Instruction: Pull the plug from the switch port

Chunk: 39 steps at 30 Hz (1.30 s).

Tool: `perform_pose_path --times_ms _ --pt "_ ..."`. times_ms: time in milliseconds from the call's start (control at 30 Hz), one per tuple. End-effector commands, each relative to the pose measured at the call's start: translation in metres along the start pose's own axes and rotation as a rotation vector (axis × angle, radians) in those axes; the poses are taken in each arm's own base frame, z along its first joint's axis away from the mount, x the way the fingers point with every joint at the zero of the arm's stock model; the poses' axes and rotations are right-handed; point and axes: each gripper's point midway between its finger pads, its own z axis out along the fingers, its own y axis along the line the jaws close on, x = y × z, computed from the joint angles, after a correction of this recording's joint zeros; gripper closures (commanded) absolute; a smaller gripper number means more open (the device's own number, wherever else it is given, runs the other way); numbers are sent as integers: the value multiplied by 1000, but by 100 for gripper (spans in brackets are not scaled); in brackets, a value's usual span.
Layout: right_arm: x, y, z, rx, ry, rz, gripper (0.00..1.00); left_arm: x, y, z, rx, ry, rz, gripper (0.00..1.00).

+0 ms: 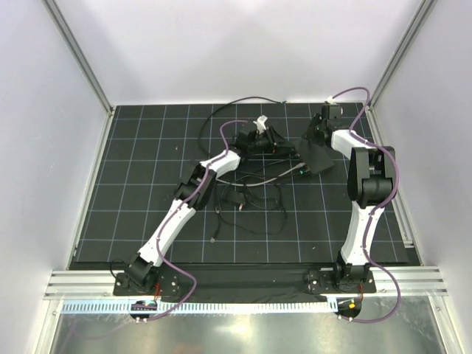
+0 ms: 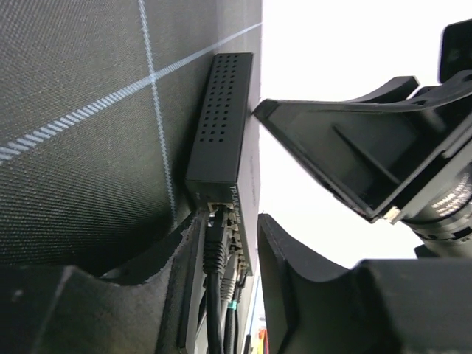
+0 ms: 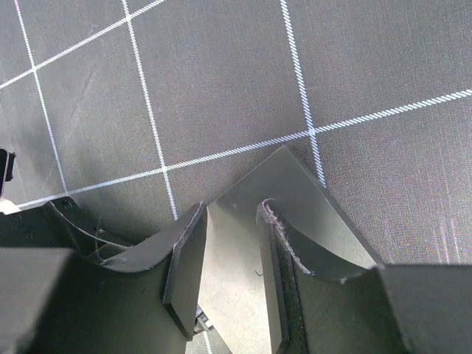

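The switch (image 1: 317, 156) is a flat matte-black box on the gridded mat at the back right. In the left wrist view its vented side (image 2: 221, 118) and its row of ports (image 2: 234, 221) face me. A black plug (image 2: 214, 240) sits in the end port, with a grey plug and further cables beside it. My left gripper (image 1: 280, 145) (image 2: 228, 273) is open, and its fingers straddle the plugs, the left finger close against the black plug. My right gripper (image 1: 318, 131) (image 3: 231, 251) is open and empty, with its fingers down on the switch's flat top (image 3: 295, 192).
Loose black and grey cables (image 1: 254, 199) lie tangled mid-mat around a small black block (image 1: 234, 198). One black cable loops toward the back wall (image 1: 221, 110). White enclosure walls stand close on three sides. The right gripper's finger (image 2: 346, 155) hangs over the switch in the left wrist view.
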Motion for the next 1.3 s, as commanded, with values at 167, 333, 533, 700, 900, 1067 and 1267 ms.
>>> perform_pose_path --times_ms 167,333,533,700,900,1067,1267 --pt "37 -14 8 52 114 1 58 29 54 -21 -301 115 75 59" --pt "38 -14 9 51 114 5 58 30 51 -19 -289 124 81 58" --pt "38 -12 10 45 114 1 58 35 55 -10 -271 122 79 60" --pt "38 -12 10 46 113 1 58 35 58 -2 -231 108 46 62" --pt "42 -9 13 44 123 -5 58 30 61 3 -236 63 30 60" --pt "45 -6 15 44 132 -9 58 34 61 9 -247 45 22 63" --pt "48 -6 15 49 145 -12 59 31 70 8 -301 9 3 76"
